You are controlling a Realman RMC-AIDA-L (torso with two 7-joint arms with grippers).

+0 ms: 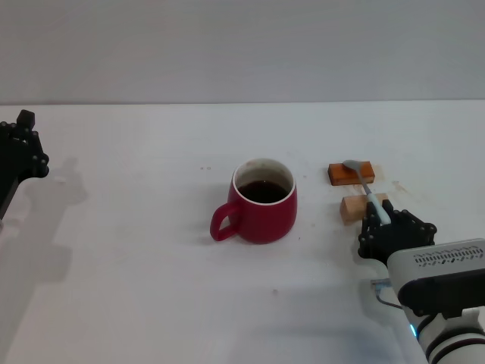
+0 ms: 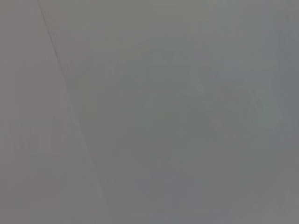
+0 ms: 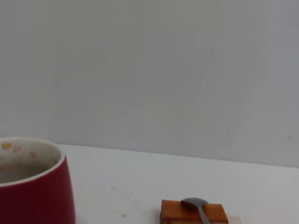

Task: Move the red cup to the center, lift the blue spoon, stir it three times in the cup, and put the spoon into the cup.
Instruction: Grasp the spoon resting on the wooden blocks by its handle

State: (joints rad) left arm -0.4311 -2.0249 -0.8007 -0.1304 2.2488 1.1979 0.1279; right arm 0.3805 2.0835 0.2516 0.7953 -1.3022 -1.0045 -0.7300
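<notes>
Right gripper [image 1: 388, 227] sits low near the table's right edge, its black fingers around the pale-blue handle end of the blue spoon [image 1: 365, 184]; whether they have clenched on it I cannot tell. That spoon lies propped across two small wooden blocks, its grey bowl on the orange block [image 1: 352, 174] and its neck over the lighter block [image 1: 356, 207], which I judge is meant to lift the handle off the table [image 1: 136, 303] so fingers can get under it. The spoon is slim, grey metal turning to light blue at the handle. Left of the blocks, near the table's middle, stands the red cup [image 1: 262, 203], a rounded dark-red mug with a pale inner rim, dark liquid inside, and its loop handle toward the left edge. At that far edge the left gripper [image 1: 19, 155] is parked, seemingly idle.
</notes>
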